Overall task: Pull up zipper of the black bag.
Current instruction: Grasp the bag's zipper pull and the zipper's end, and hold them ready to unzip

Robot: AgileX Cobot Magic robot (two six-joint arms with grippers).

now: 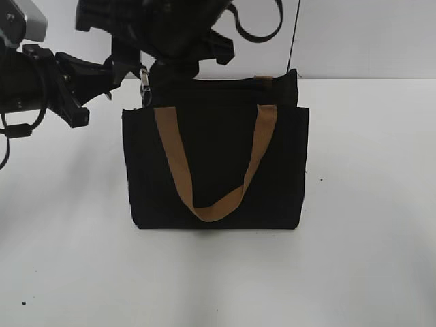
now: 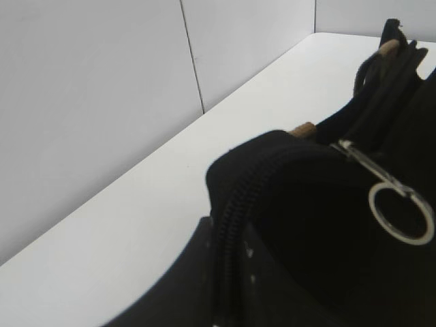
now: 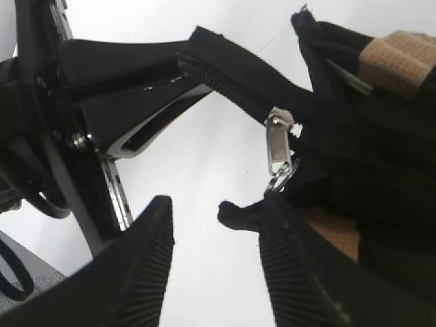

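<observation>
The black bag (image 1: 218, 170) stands upright mid-table, and a tan strap (image 1: 211, 208) hangs down its front. The zipper (image 1: 144, 85), a silver pull tab, hangs at the top left corner. In the right wrist view (image 3: 278, 146) it sits on the zip track with a small ring below it. In the left wrist view the ring (image 2: 402, 214) shows to the right. My left gripper (image 1: 116, 68) (image 2: 225, 272) is shut on the fabric end of the bag's zip track. My right gripper (image 3: 212, 228) is open and empty, just below the pull tab; in the exterior view (image 1: 180, 48) it hovers over the bag's top.
The white table (image 1: 368, 259) lies around the bag. A pale panelled wall (image 2: 102, 102) stands close behind the table's back edge. A thin dark wall seam shows near the bag's top right corner. The left arm's body (image 1: 34, 88) fills the upper left.
</observation>
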